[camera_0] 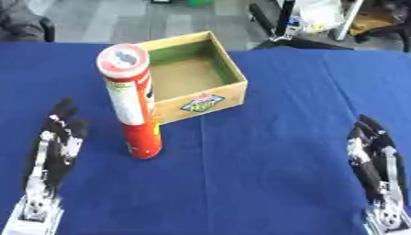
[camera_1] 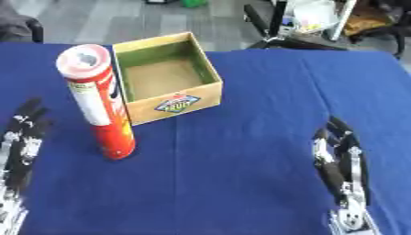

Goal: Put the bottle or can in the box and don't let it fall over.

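Standing upright beside the box (camera_0: 210,98), seemingly just touching, the can (camera_0: 132,105); both hands (camera_0: 54,147) (camera_0: 373,156) open, idle.

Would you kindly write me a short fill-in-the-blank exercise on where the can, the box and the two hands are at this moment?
1. The tall red can stands ____ on the blue tablecloth, outside the box.
2. The wooden box holds ____.
3. The can stands nearer the robot's ____ hand.
4. The left hand and the right hand both rest with fingers ____, touching neither can nor box.

Missing words: upright; nothing; left; open
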Controlling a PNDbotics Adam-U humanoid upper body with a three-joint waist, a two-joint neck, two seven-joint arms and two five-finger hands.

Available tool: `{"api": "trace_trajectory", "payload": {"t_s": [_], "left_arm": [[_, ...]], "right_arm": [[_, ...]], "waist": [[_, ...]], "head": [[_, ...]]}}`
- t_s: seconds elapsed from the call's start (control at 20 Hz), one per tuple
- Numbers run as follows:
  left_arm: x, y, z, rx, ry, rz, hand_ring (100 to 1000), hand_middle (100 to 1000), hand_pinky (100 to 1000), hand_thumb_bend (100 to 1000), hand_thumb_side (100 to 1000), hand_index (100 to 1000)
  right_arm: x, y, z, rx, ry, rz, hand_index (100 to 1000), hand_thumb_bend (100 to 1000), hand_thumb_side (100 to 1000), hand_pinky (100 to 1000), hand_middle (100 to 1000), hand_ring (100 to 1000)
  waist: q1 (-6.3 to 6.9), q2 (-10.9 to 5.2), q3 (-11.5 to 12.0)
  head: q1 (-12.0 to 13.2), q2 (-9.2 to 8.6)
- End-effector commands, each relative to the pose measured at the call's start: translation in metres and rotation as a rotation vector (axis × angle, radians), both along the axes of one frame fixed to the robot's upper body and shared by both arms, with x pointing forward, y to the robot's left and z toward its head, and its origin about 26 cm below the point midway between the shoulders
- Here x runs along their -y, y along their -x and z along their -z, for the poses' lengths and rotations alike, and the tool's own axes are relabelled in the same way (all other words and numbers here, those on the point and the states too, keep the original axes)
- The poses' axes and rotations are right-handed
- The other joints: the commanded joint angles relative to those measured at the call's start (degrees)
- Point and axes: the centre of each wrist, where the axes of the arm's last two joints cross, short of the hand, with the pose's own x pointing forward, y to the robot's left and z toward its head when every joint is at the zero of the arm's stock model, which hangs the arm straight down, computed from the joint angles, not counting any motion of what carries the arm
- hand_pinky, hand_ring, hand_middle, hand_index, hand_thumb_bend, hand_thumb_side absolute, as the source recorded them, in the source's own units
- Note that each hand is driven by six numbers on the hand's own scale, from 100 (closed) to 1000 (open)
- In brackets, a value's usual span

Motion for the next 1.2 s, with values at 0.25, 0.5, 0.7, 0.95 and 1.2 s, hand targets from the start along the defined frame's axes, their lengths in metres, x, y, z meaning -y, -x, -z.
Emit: {"api": "trace_trajectory", "payload": {"t_s": [0.25, 0.5, 0.7, 0.95, 1.2], "left_arm": [[-0.006, -0.005, -0.024, 0.035, -0.110, 0.057, 992, 973, 882, 749, 581, 978], [-0.001, -0.015, -0.037, 0.018, -0.147, 0.054, 993, 974, 868, 920, 629, 975], [0.010, -0.025, -0.053, 0.012, -0.177, 0.056, 990, 972, 861, 943, 648, 974], [0.029, -0.035, -0.070, 0.005, -0.205, 0.111, 990, 972, 858, 908, 641, 975], [0.042, -0.043, -0.075, -0.010, -0.197, 0.145, 988, 965, 853, 883, 643, 974]], "right_arm": [[0.003, -0.002, -0.004, 0.013, 0.004, 0.000, 867, 100, 531, 832, 879, 904], [0.002, -0.002, -0.003, 0.010, 0.004, -0.004, 867, 100, 535, 832, 880, 904], [0.002, -0.002, -0.003, 0.010, 0.003, -0.007, 867, 100, 538, 832, 880, 904], [0.001, -0.002, -0.003, 0.008, 0.003, -0.012, 866, 100, 540, 831, 880, 904], [0.001, -0.002, -0.003, 0.008, 0.001, -0.014, 866, 100, 542, 831, 880, 904]], "waist": [[0.21, -0.32, -0.09], [0.24, -0.37, -0.19], [0.26, -0.43, -0.47], [0.29, -0.47, -0.75], [0.29, -0.49, -0.96]], "head": [[-0.31, -0.80], [-0.61, -1.02], [-0.68, -1.18], [-0.47, -1.22], [-0.43, -1.21]]}}
